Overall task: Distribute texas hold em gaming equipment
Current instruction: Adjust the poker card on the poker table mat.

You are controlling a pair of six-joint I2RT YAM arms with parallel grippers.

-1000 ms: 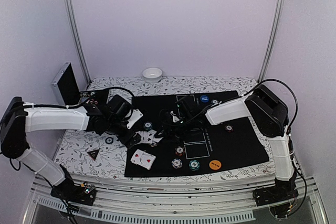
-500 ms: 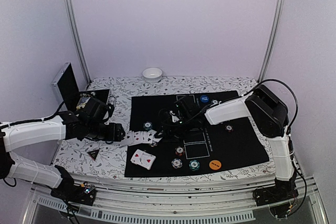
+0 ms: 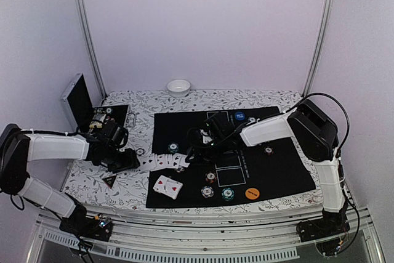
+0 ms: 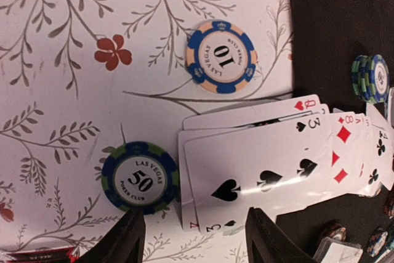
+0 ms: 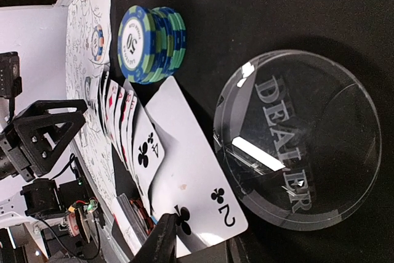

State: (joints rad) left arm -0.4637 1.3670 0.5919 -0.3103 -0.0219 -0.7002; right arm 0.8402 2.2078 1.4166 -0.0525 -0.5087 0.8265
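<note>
A fan of face-up playing cards [image 3: 163, 161] lies across the left edge of the black mat [image 3: 283, 170]. My left gripper [image 4: 197, 241] is open, its fingers astride the fan's left end at the three of spades [image 4: 265, 177]. A 50 chip [image 4: 140, 177] and a 10 chip [image 4: 220, 56] lie on the floral cloth beside it. My right gripper [image 5: 197, 254] is shut on the two of clubs [image 5: 197, 170] at the fan's right end, and the card is bent upward. A clear dealer button [image 5: 295, 140] and a chip stack [image 5: 151, 42] sit close by.
Two face-up cards [image 3: 167, 186], loose chips [image 3: 210, 178], an orange button [image 3: 251, 193] and a blue button [image 3: 239, 116] lie on the mat. The triangle marker [image 3: 109, 181] is on the cloth at left. The aluminium case [image 3: 77, 98] stands at back left, a white bowl [image 3: 178, 87] behind.
My left arm has drawn back left and lowered onto the fan's left end, its jaws narrowing. My right jaws have closed on the two of clubs.
</note>
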